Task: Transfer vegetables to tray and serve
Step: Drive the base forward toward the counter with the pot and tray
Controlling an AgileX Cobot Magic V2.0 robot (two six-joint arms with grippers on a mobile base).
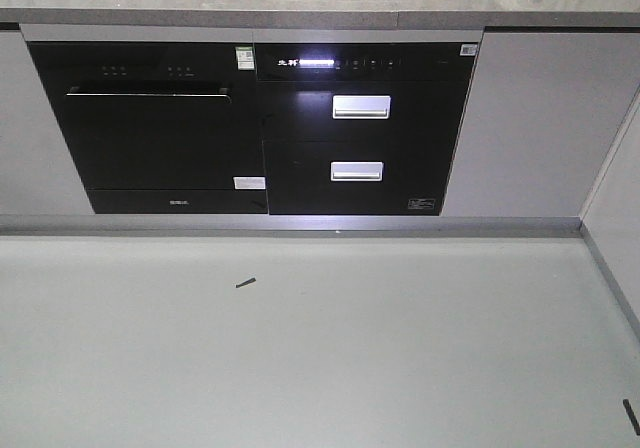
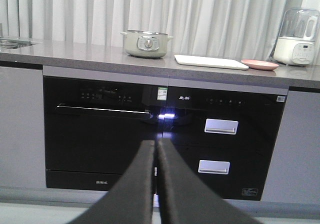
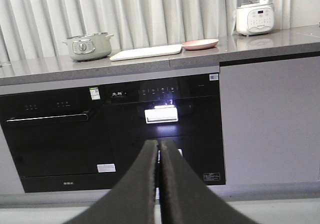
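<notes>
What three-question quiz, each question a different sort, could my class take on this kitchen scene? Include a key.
1. True or false: the tray lies on the counter between the pot and the plate.
2. The left pincer is: A wide open; B shut, empty; C shut on a leaf.
3. What stands past the plate, farthest from the pot?
Key: 1 true; 2 B; 3 a white appliance with a clear jug.

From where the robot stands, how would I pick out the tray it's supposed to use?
Look along the grey counter above the black built-in appliances. The tray lies flat between a pale green pot and a pink plate. It is the only flat white rectangle there; both neighbours are round.
</notes>
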